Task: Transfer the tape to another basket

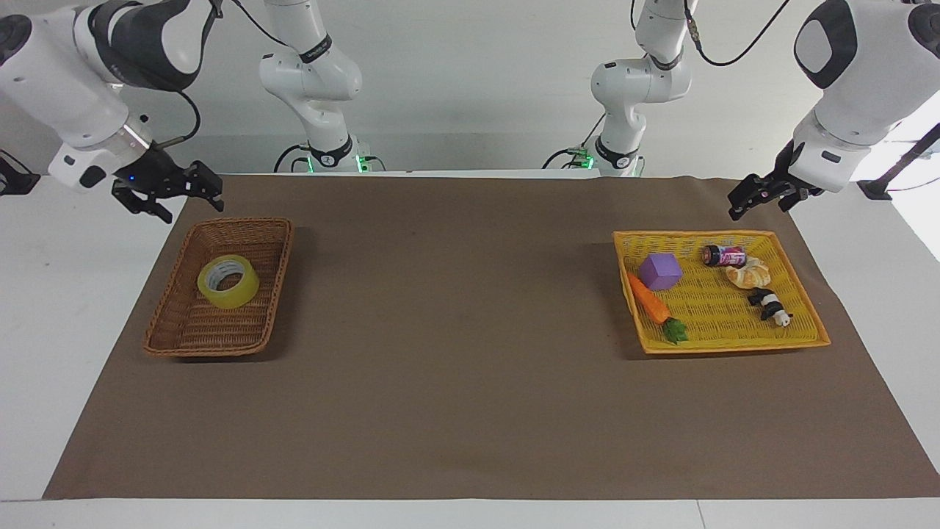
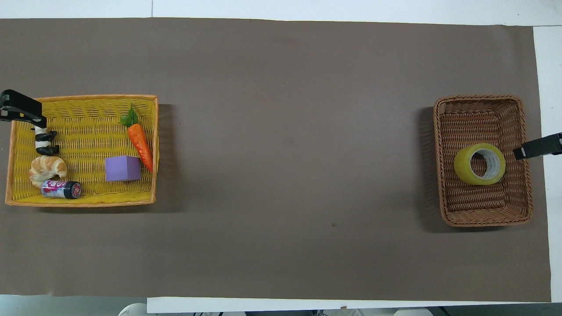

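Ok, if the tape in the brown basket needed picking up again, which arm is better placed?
Right. The right end effector hangs open beside the brown basket that holds the tape. The left end effector hangs by the yellow basket, toward the left arm's end of the table.

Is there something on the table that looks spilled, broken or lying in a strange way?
Nothing is spilled or broken. The tape rests flat in the brown basket. In the yellow basket, the small can lies on its side. Both grippers are raised, holding nothing.
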`<state>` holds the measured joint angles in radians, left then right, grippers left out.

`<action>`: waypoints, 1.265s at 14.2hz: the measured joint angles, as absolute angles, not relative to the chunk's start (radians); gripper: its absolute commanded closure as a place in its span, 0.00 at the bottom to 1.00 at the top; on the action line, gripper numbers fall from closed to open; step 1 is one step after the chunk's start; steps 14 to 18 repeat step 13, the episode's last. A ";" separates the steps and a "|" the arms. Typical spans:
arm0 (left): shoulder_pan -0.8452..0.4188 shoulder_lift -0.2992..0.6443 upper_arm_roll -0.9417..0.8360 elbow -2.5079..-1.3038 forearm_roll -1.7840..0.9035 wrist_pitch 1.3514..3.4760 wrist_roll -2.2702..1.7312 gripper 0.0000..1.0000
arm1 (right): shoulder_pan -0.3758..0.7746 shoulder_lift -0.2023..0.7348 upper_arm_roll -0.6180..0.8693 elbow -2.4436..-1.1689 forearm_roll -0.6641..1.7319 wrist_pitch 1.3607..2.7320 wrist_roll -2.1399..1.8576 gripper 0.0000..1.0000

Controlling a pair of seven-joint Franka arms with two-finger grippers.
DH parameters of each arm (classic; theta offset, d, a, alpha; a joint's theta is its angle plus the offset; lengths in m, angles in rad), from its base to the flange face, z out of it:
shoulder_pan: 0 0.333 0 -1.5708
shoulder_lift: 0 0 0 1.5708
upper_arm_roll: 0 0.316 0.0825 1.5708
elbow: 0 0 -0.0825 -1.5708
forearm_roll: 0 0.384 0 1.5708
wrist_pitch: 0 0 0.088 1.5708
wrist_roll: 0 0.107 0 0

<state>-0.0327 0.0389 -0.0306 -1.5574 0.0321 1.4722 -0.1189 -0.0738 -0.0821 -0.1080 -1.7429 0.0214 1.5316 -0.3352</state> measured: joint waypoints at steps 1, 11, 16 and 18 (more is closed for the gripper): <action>-0.033 0.039 -0.031 -1.557 0.032 1.472 -0.119 0.01 | -0.042 -0.082 -0.107 -1.697 -0.009 1.494 -0.312 0.00; -0.033 0.039 -0.031 -1.557 0.032 1.472 -0.119 0.01 | 0.024 0.038 -0.147 -1.535 -0.035 1.400 -0.209 0.00; -0.033 0.039 -0.031 -1.557 0.032 1.472 -0.119 0.01 | 0.024 0.039 -0.147 -1.529 -0.035 1.396 -0.205 0.00; -0.033 0.039 -0.031 -1.557 0.032 1.472 -0.119 0.01 | 0.024 0.039 -0.147 -1.529 -0.035 1.396 -0.205 0.00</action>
